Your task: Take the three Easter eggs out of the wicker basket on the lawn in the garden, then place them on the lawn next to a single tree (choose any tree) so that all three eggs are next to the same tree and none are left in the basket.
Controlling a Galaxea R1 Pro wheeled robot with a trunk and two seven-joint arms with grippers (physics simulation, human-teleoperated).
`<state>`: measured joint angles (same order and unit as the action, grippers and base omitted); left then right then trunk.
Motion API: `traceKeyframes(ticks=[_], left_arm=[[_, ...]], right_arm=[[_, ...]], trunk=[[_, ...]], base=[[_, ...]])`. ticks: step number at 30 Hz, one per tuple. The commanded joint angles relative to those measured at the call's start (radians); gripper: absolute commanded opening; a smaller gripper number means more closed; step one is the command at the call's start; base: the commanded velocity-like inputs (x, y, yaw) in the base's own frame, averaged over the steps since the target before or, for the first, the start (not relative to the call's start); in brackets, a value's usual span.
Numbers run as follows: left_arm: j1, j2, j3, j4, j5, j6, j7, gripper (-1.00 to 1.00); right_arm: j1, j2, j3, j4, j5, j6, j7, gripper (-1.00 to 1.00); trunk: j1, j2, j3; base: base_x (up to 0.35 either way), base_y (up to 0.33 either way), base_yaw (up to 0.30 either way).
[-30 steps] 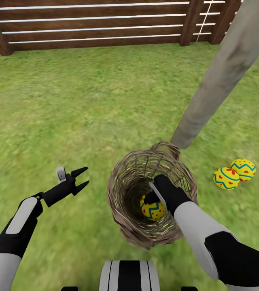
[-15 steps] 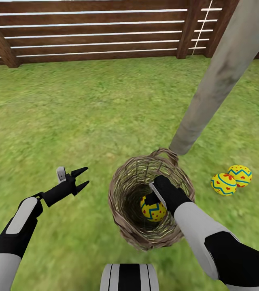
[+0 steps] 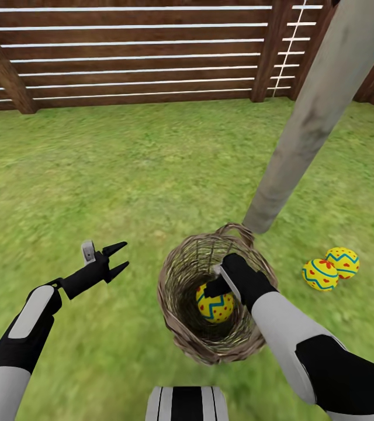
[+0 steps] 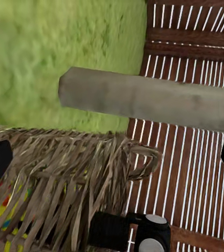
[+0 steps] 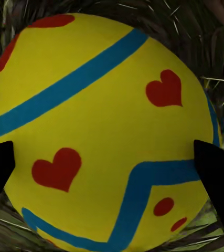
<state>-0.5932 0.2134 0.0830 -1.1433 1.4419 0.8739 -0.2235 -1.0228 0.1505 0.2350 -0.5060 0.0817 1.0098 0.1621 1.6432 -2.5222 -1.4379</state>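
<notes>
Right gripper (image 3: 217, 285), inside wicker basket (image 3: 175, 316), now closed on last egg (image 3: 215, 304), lifted slightly. Left gripper (image 3: 118, 259) wide, idle. Two eggs (image 3: 331, 268) already beside tree (image 3: 310, 117).

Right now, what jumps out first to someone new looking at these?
The right hand reaches down into the wicker basket on the lawn, its fingers on either side of a yellow egg with blue bands and red hearts. Two matching eggs already lie on the grass right of the pale tree trunk, which rises just behind the basket. The left hand hovers open and empty left of the basket.
</notes>
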Motion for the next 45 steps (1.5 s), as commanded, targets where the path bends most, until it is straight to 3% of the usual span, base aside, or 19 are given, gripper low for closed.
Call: traceKeyframes(ticks=[1, 3, 8, 12, 16, 18, 23, 25, 27, 34, 45], left_arm=[[0.0, 0.0, 0.002, 0.0, -0.005, 0.005, -0.005, 1.0], [0.0, 0.0, 0.001, 0.0, -0.005, 0.005, -0.005, 1.0], [0.0, 0.0, 0.003, 0.0, -0.006, 0.005, -0.005, 1.0], [0.0, 0.0, 0.003, 0.002, -0.006, 0.005, -0.005, 1.0], [0.0, 0.0, -0.002, 0.001, -0.008, 0.006, -0.004, 1.0], [0.0, 0.0, -0.004, 0.001, -0.009, 0.007, -0.004, 1.0], [0.0, 0.001, -0.005, 0.001, -0.009, 0.009, -0.004, 1.0], [0.0, 0.001, -0.004, 0.002, -0.009, 0.01, -0.004, 1.0], [0.0, 0.001, -0.003, 0.002, -0.009, 0.01, -0.004, 1.0], [0.0, 0.003, -0.002, -0.006, -0.012, 0.012, -0.002, 1.0], [-0.002, 0.003, -0.003, -0.01, -0.017, 0.013, 0.003, 1.0]], right_arm=[[0.0, -0.002, 0.003, -0.001, 0.01, 0.004, 0.045, -1.0], [0.0, -0.005, 0.003, 0.001, 0.01, 0.004, 0.078, -1.0], [0.0, -0.012, 0.002, -0.008, 0.009, 0.004, 0.083, -1.0], [0.0, -0.035, 0.0, -0.018, 0.008, 0.005, 0.11, -1.0], [0.0, -0.082, 0.0, -0.031, 0.01, 0.007, 0.227, -1.0], [0.0, -0.094, 0.0, -0.032, 0.011, 0.007, 0.282, -1.0], [0.0, -0.1, 0.003, -0.03, 0.012, 0.007, 0.343, -1.0], [0.0, -0.101, 0.01, -0.028, 0.015, 0.008, 0.432, -1.0], [-0.001, -0.106, 0.012, -0.028, 0.017, 0.008, 0.479, -1.0], [-0.001, -0.116, 0.014, -0.029, 0.018, 0.007, 0.514, -1.0], [-0.001, -0.122, 0.015, -0.028, 0.02, 0.003, 0.516, -1.0]], trunk=[[-0.001, 0.0, 0.003], [-0.001, 0.001, 0.011], [-0.004, 0.002, 0.03], [-0.005, 0.003, 0.046], [-0.007, 0.004, 0.061], [-0.008, 0.004, 0.069], [-0.01, 0.005, 0.088], [-0.011, 0.006, 0.096], [-0.012, 0.006, 0.104], [-0.015, 0.008, 0.131], [-0.02, 0.01, 0.173]], base=[[0.0, 0.0, 0.0], [0.0, 0.0, 0.0], [0.0, 0.0, 0.0], [0.0, 0.0, 0.0], [0.0, 0.0, 0.0], [0.0, 0.0, 0.0], [0.0, 0.0, 0.0], [0.0, 0.0, 0.0], [0.0, 0.0, 0.0], [0.0, 0.0, 0.0], [0.0, 0.0, 0.0]])
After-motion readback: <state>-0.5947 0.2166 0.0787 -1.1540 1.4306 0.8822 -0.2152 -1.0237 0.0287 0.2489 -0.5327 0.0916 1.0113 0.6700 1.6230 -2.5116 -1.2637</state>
